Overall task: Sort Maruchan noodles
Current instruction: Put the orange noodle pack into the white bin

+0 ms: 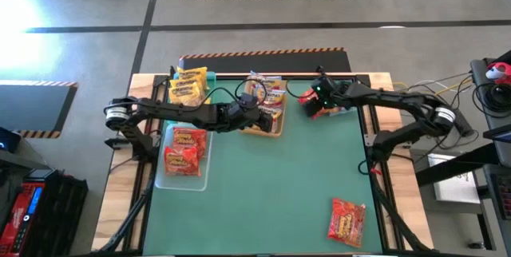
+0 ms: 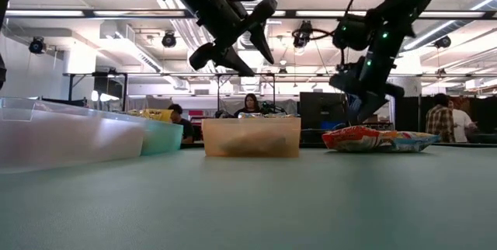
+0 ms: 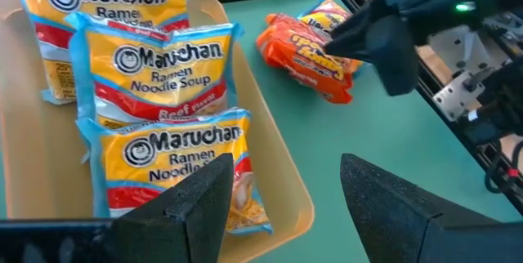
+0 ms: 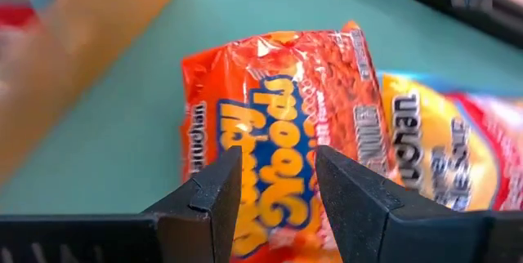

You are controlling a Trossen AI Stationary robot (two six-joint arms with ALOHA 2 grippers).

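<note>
Three yellow Maruchan packets [image 3: 155, 75] lie in the tan tray [image 1: 274, 125]. My left gripper [image 3: 282, 206] hangs open high above that tray's near right corner, also seen in the low view [image 2: 233, 48]. An orange packet [image 4: 278, 124] lies flat on the table at the far edge, partly overlapping a yellow-and-red packet [image 4: 441, 165]. My right gripper [image 4: 278, 185] is open and points down, just over the orange packet [image 1: 313, 105]. Yellow packets fill the teal tray [image 1: 188, 85], and red ones lie in the clear tray [image 1: 184, 157]. One red packet [image 1: 347, 221] lies alone near the table's near right corner. My right gripper comes down from above over the middle of the orange packet [image 4: 274, 144], one finger on either side of its printed face. I cannot tell whether the fingertips touch it. The packet lies flat on the table.
The green mat [image 1: 279, 193] stretches bare between the trays and the lone red packet. The three trays stand along the table's left and far side. A black frame rail [image 3: 458, 91] runs along the right edge. People sit in the room behind.
</note>
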